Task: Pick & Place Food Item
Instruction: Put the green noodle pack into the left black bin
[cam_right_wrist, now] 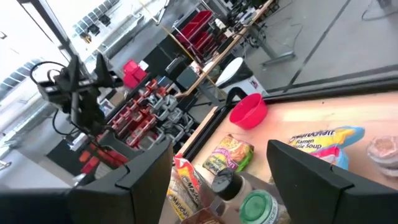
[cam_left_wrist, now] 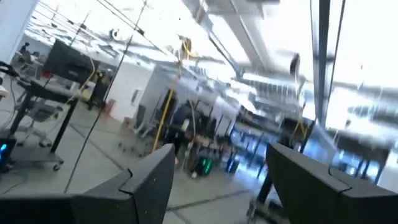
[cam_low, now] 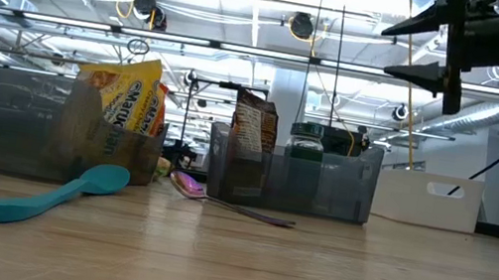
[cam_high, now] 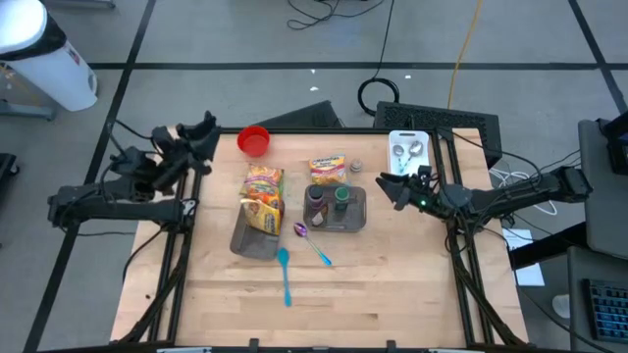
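Note:
Two grey bins stand mid-table. The left bin [cam_high: 253, 235] holds yellow noodle packets [cam_high: 263, 194], which stick up out of it [cam_low: 125, 100]. The right bin [cam_high: 339, 218] holds a brown packet [cam_low: 254, 126] and lidded jars [cam_high: 341, 196]. A ramen soup packet [cam_high: 328, 169] lies flat on the table behind that bin. My left gripper [cam_high: 204, 126] hangs open in the air over the table's far left corner, pointing out at the room [cam_left_wrist: 217, 165]. My right gripper [cam_high: 385, 184] is open too, high above the table to the right of the jar bin, with nothing between its fingers [cam_right_wrist: 217, 158].
A red bowl [cam_high: 253, 140] sits at the far edge near my left gripper. A purple spoon [cam_high: 312, 241] and a teal spoon [cam_high: 285, 275] lie in front of the bins. A white tray [cam_high: 408, 147] with utensils stands at the far right. A small cup [cam_high: 355, 167] sits beside the ramen packet.

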`<action>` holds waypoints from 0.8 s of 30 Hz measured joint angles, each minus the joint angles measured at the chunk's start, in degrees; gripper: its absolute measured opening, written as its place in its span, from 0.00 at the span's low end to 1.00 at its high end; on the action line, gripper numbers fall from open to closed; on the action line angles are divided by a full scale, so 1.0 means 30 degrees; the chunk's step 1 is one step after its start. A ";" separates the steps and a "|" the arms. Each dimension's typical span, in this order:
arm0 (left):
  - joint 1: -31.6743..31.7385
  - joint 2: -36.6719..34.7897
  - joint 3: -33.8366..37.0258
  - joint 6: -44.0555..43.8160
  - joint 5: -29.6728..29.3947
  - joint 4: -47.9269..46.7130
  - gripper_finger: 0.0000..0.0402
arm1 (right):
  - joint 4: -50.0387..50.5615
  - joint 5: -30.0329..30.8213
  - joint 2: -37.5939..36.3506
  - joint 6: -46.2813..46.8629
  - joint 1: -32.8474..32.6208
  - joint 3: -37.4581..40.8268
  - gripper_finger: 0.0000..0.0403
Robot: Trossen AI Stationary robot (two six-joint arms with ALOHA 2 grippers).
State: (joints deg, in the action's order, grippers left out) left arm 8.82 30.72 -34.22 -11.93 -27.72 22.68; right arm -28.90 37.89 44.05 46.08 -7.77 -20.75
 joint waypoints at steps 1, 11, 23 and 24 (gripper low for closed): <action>0.0120 0.0217 0.0000 -0.0145 0.0015 0.0358 0.64 | -0.0016 0.0006 0.0025 -0.0236 0.0066 0.0000 0.63; 0.2065 0.1597 -0.0007 -0.4279 0.0831 -0.5154 0.64 | -0.1513 -0.1731 0.0118 -0.2298 0.2203 0.0000 0.63; 0.4744 0.1646 -0.0007 -1.1278 0.5712 -1.3640 0.64 | -0.1490 -0.7956 0.0132 -0.2740 0.4764 0.0000 0.63; 0.4823 0.1646 -0.0007 -1.1493 0.5766 -1.4135 0.64 | -0.1495 -0.8263 0.0132 -0.2737 0.4928 0.0000 0.63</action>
State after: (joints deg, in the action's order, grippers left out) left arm 23.29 35.66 -34.24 -46.41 -10.42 -19.72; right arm -33.39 13.10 44.45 37.87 7.01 -20.75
